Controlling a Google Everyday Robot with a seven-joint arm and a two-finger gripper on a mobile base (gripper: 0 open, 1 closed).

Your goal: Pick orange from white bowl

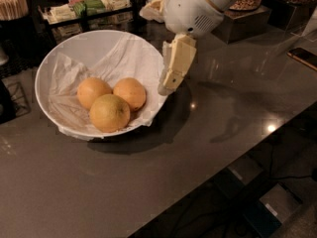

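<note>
The white bowl (pixel 74 48) sits at the left of the dark table, lined with crumpled white paper. Three fruits lie in it. The orange (pixel 130 93) is the deepest-coloured one, on the right. A paler fruit (pixel 93 91) lies to its left and touches it. A larger yellower fruit (pixel 109 113) lies in front. My gripper (pixel 167 86) hangs from the white arm, pointing down and left, over the bowl's right rim. It is just right of the orange, above it, and not touching it.
Behind the bowl stand a tray of packets (pixel 89 6) and a holder of wooden sticks (pixel 11 4). A metal box (pixel 242 24) is at the back right and a phone (pixel 303 57) at the far right. The table edge runs diagonally at the front right.
</note>
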